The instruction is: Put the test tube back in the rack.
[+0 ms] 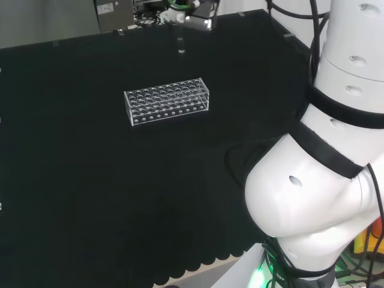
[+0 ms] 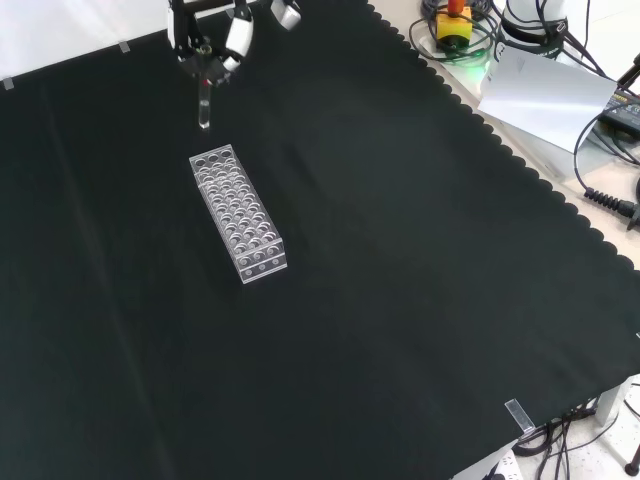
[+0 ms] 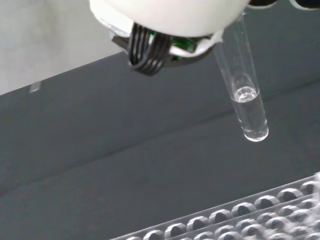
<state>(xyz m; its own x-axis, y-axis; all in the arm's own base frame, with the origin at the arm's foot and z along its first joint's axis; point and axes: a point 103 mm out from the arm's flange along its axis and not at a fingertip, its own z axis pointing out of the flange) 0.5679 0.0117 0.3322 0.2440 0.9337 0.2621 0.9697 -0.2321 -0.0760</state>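
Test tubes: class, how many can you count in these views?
1. The test tube hangs from the hand, above the cloth beyond the rack. The rack's holes look empty; clear glass may hide others.

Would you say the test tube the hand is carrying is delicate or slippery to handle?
Probably both: the test tube looks like thin, smooth clear glass, so likely fragile and slick. A little clear liquid sits at its bottom, so tilting may spill it. Being round, it would probably roll if laid down.

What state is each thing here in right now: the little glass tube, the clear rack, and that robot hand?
Test tube: held in the air, roughly upright, a little clear liquid at its bottom, not yet in the rack.
Rack: standing on the black cloth, every visible hole empty.
Hand: raised beyond the rack's far end in the front view, fingers closed on the tube's top.
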